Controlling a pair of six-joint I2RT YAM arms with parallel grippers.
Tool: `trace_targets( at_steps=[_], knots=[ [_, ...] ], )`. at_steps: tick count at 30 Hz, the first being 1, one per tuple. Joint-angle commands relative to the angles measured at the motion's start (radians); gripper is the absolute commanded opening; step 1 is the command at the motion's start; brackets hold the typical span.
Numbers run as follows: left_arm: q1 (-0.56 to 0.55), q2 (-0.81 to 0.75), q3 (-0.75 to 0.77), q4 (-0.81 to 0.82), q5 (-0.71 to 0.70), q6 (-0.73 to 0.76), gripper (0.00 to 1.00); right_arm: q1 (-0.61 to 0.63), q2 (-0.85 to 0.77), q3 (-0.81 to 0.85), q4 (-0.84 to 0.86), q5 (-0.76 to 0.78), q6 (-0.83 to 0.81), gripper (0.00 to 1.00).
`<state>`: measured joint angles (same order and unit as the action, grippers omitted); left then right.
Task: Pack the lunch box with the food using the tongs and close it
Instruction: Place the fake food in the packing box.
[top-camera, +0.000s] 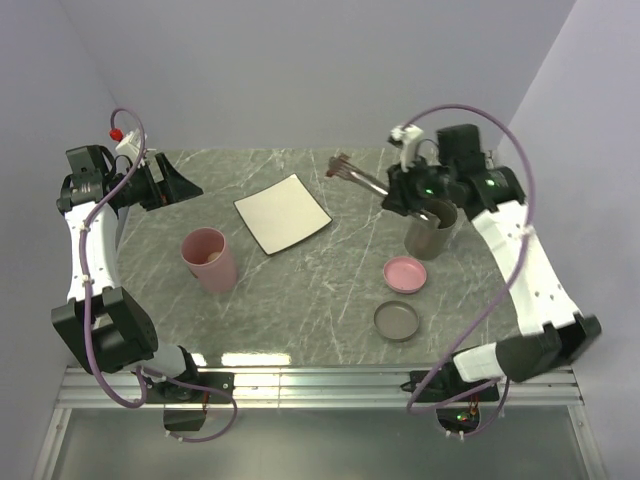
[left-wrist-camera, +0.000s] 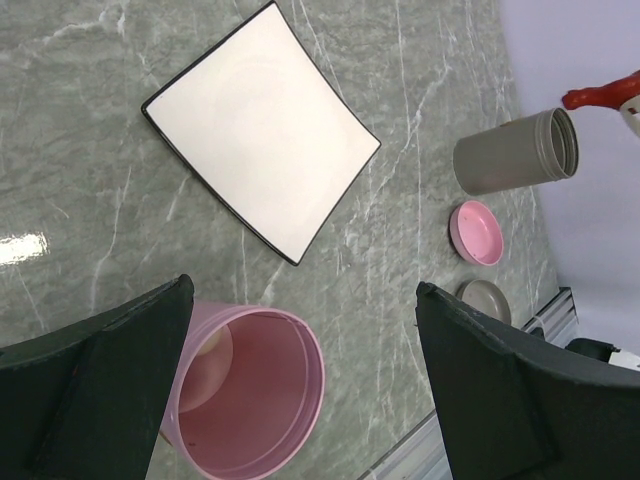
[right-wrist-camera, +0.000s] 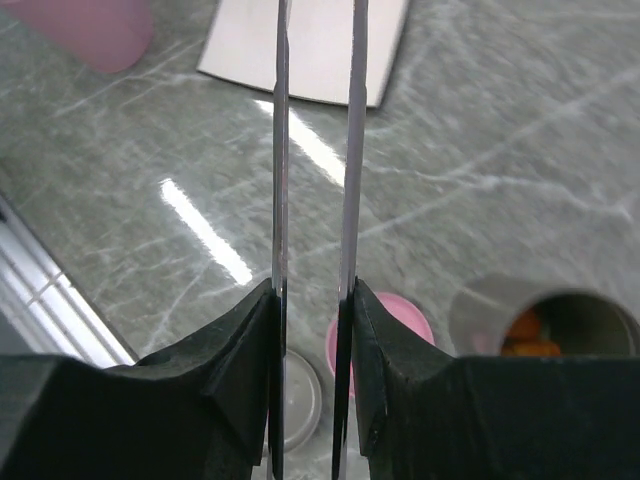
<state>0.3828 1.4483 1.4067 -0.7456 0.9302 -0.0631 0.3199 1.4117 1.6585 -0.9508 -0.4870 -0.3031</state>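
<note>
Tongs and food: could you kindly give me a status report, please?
Left gripper open. Right gripper shut on tongs. Orange pieces in grey container, white ball in pink cup, plate bare. Nothing in the way.

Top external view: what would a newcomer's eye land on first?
First, the right gripper at the back right, clamped on slim silver tongs that jut toward mid-table. It hangs over a grey cup holding orange pieces. Next comes the bare white square plate in the middle. Last is the pink cup at near left with a white ball inside, and the open left gripper at back left.
</note>
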Motion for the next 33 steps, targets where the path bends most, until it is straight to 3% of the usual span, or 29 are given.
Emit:
trace_targets(
  at_steps=[1,8,16,23,33],
  knots=[
    [-0.004,-0.019,-0.003,0.032,0.021,0.016,0.99,-0.091,-0.109,-0.101,-0.026,-0.016,0.009,0.28],
    [-0.035,-0.020,-0.011,0.035,-0.005,0.034,0.99,-0.324,-0.292,-0.207,-0.091,-0.012,-0.025,0.28],
    [-0.047,-0.017,-0.005,0.040,0.004,0.029,0.99,-0.547,-0.333,-0.192,-0.186,0.037,-0.100,0.27],
    [-0.050,-0.031,-0.012,0.022,-0.007,0.052,0.99,-0.633,-0.327,-0.232,-0.243,0.059,-0.154,0.27],
    [-0.050,-0.031,-0.012,0.008,-0.010,0.086,1.00,-0.640,-0.296,-0.275,-0.238,0.070,-0.151,0.28]
  ],
)
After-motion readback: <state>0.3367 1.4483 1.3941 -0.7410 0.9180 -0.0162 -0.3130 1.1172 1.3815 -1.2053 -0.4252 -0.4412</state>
